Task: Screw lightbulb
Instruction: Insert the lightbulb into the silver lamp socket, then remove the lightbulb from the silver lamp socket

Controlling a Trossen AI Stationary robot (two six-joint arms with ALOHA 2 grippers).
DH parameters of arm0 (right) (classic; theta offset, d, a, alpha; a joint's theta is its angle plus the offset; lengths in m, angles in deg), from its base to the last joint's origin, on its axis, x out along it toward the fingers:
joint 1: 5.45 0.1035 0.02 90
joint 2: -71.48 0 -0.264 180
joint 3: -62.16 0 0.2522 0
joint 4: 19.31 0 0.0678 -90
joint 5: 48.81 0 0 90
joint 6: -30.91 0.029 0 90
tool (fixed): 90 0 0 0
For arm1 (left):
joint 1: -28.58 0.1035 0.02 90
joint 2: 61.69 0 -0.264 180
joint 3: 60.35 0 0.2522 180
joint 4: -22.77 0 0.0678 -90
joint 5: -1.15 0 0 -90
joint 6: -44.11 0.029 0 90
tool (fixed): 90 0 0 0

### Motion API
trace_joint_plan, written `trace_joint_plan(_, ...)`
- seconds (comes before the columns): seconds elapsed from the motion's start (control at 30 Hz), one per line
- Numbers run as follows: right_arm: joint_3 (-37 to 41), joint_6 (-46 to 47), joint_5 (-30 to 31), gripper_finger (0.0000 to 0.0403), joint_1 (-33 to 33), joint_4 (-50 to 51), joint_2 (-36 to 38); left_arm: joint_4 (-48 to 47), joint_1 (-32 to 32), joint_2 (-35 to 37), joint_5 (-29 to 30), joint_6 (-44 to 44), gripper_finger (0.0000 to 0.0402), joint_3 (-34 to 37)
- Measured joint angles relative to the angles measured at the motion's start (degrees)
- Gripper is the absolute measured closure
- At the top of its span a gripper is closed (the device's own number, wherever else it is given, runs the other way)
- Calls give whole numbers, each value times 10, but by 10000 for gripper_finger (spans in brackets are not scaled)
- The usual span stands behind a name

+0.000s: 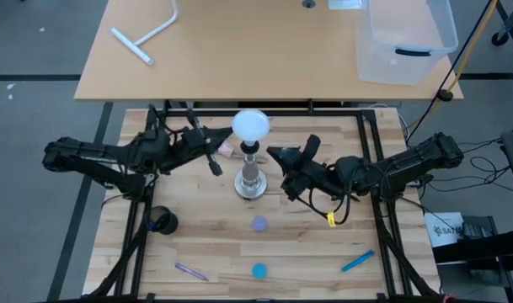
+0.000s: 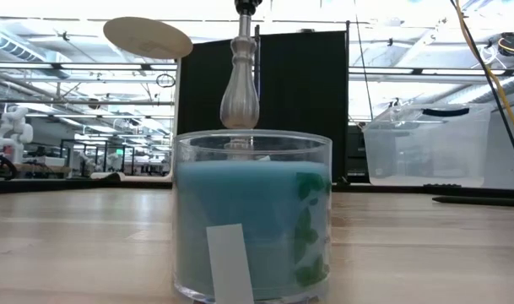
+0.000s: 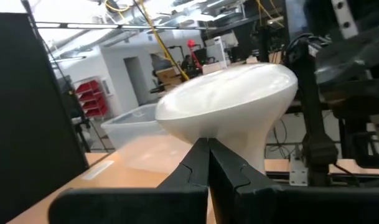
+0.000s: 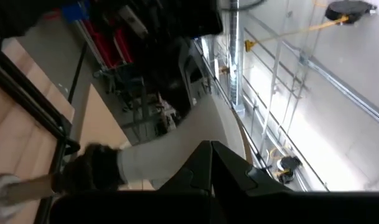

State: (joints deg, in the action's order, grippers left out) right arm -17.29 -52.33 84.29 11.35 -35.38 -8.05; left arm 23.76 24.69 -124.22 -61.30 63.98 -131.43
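Note:
The white frosted lightbulb sits by its neck in the black top of the silvery socket stand, which stands on its round base at the table's middle. My left gripper is shut, to the left of the stand; in the left wrist view its tips point at the bulb's underside. My right gripper is shut, just right of the stand's top; in its wrist view the bulb's neck and the black socket lie beyond its tips. The high view shows a gap beside my right gripper only.
A glass jar of blue wax stands at the near edge and hides the stand's base in the low view. A purple disc, a dark cup, a blue pen and a purple pen lie on the near half. A clear bin is on the far table.

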Motion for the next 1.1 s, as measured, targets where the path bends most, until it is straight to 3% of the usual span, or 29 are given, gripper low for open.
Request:
trace_joint_plan(0.27,0,37,42,403,-15,25,0,4,-42,27,30,30,401,-1)
trace_joint_plan(0.43,0,155,43,403,-14,36,5,1,-80,37,93,71,401,-1)
trace_joint_plan(0.6,0,329,-71,403,-15,132,38,-33,-107,51,102,79,401,-1)
trace_joint_plan(0.7,0,398,-141,403,-20,171,50,-64,-114,56,67,73,401,-1)
trace_joint_plan(0.87,1,453,-181,403,-22,201,57,-71,-114,61,25,62,401,9)
trace_joint_plan(1.1,49,479,-210,403,-23,160,74,-41,-114,109,-11,40,401,63)
